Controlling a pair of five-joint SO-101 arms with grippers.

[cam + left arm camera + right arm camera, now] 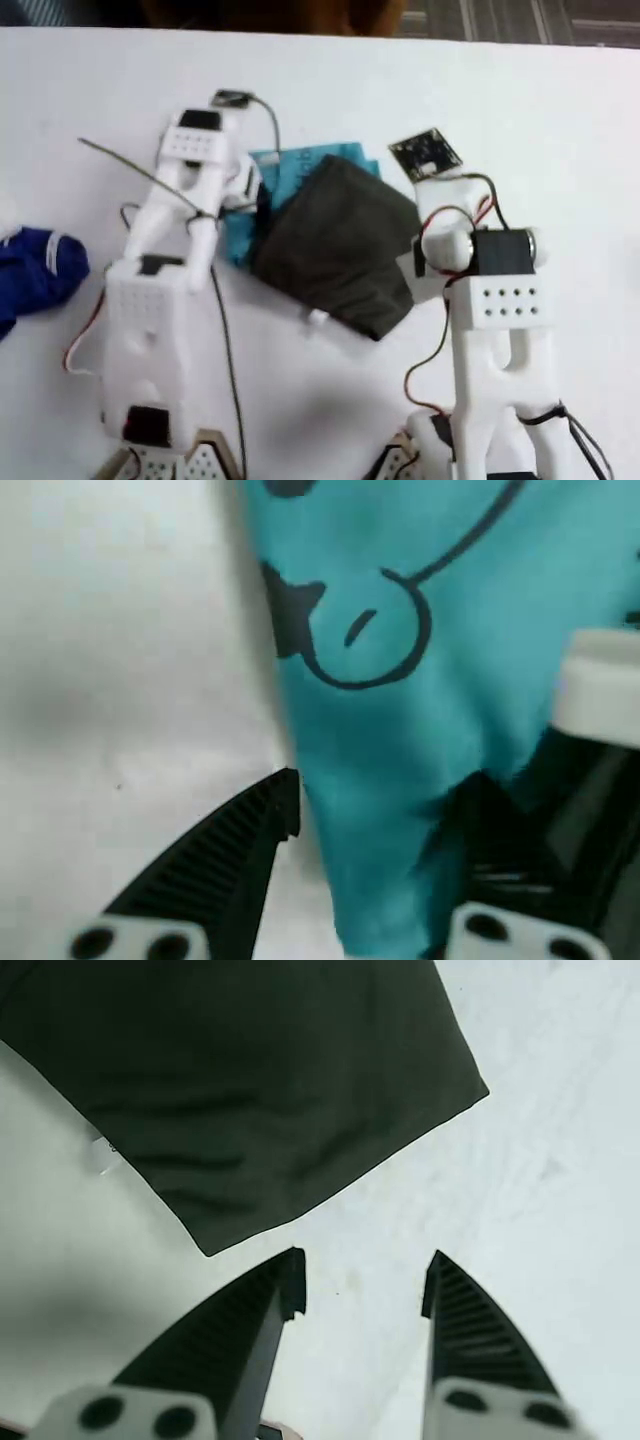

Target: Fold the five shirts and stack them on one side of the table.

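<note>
Tabletop (560, 100) stacking seems underway: the teal shirt (420, 710), under the dark shirt (340, 245), is straddled by the left gripper (380, 798), jaws spread, the right gripper (362, 1280) likewise spread beside it; pinching is called for next.

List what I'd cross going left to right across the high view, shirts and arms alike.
blue shirt → left arm → teal shirt → dark shirt → right arm
</note>
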